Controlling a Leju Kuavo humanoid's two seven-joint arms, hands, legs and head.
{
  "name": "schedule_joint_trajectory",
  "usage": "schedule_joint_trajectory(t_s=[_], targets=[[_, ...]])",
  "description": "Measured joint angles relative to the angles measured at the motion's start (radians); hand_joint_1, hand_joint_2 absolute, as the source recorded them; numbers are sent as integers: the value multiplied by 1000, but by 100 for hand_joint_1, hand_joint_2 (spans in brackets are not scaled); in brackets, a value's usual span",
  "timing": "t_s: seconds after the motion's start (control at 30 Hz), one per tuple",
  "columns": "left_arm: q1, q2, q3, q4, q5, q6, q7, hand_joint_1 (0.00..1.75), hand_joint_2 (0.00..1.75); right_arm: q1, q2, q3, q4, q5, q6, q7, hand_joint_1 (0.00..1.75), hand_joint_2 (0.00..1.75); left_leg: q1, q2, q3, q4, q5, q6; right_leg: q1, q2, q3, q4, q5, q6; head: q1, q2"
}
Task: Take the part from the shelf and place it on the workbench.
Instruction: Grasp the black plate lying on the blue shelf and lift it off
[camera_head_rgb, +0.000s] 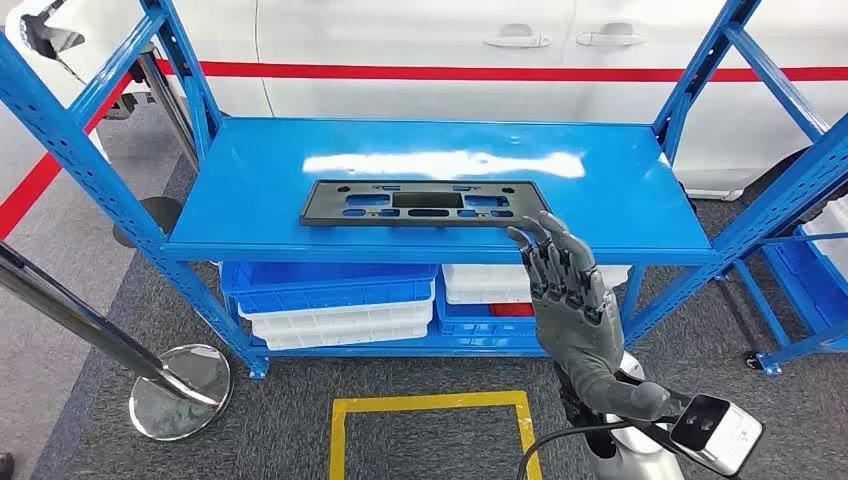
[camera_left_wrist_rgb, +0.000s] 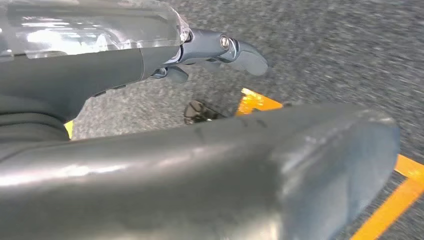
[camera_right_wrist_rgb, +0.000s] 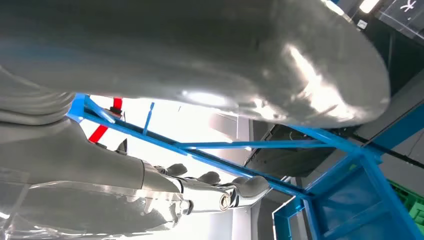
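Lying frame-centre on blue shelf (camera_head_rgb: 250, 190): black perforated plastic panel (camera_head_rgb: 425, 203); likely light, rigid; grip long edge. Right hand (camera_head_rgb: 565, 285) spread, empty.

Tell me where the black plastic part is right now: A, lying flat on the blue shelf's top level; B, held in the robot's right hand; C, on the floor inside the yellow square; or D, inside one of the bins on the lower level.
A: the black part lies flat on the top level of the blue shelf, with the right hand raised just in front of it, fingers spread and holding nothing.
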Motion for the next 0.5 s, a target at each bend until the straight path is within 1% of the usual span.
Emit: schedule_joint_trajectory(t_s=[0.07,0.1,0.13,0.17,0.2,0.23,0.27,0.3,0.33,0.37,0.4,0.43,0.47,0.5], targets=[[-2,0,0,1,0,0,0,0,0,0,0,5,7,2,-5,0,0,0,-1,1,4,-3,-1,-6,2,1,4,-14,-4,-3,0,0],[-3,0,0,1,-1,-1,0,0,0,0,0,11,14,4,-9,0,0,0,-2,2,11,-5,-1,-12,3,2,9,-25,-11,-8,0,0],[-4,0,0,1,-1,-1,0,0,0,1,0,15,18,6,-12,0,0,0,-3,3,14,-5,-2,-18,0,4,20,-36,-9,-12,0,0],[-4,0,0,1,-2,-2,0,0,0,1,0,19,22,7,-15,0,0,0,-3,3,15,8,-2,-21,-2,5,31,-43,-10,-16,0,0],[-4,0,0,1,-2,-3,0,0,0,1,0,23,25,8,-17,0,0,0,-3,3,2,39,-6,-24,-4,5,45,-47,-16,-22,0,0],[-5,0,0,1,-3,-4,-1,0,0,1,0,25,27,8,-19,0,0,0,-2,3,-24,90,-18,-26,-5,4,58,-50,-22,-26,0,0],[-4,0,0,1,-4,-5,-1,0,0,2,0,28,30,8,-20,0,0,0,-1,3,-61,157,-38,-29,-5,4,69,-52,-31,-29,0,0],[-3,0,0,1,-4,-6,-1,0,0,3,0,31,33,9,-21,0,0,0,0,2,-105,223,-64,-33,-4,3,80,-52,-41,-31,0,0],[-1,0,0,2,-5,-6,-1,0,0,5,0,34,36,8,-22,0,0,0,1,2,-145,271,-90,-37,-4,4,93,-52,-52,-31,0,0],[2,0,0,2,-6,-7,-1,0,0,7,0,37,38,8,-23,0,0,0,2,2,-173,291,-103,-40,-4,6,107,-51,-63,-31,0,0],[4,0,0,2,-8,-7,-2,0,0,10,-1,40,41,8,-25,0,0,0,3,3,-186,277,-98,-41,-5,8,123,-51,-76,-29,0,0],[5,0,0,2,-9,-7,-2,0,0,12,-1,42,42,8,-27,0,0,0,4,3,-185,233,-69,-42,-5,10,142,-51,-89,-27,0,0],[7,0,0,2,-10,-7,-3,0,0,14,-1,45,44,8,-30,0,0,0,6,3,-177,169,-16,-42,-6,11,159,-51,-104,-24,0,0],[9,0,0,2,-11,-7,-4,0,0,16,-2,47,46,8,-33,0,0,0,5,3,-170,107,42,-40,-6,11,175,-48,-118,-20,0,0]])
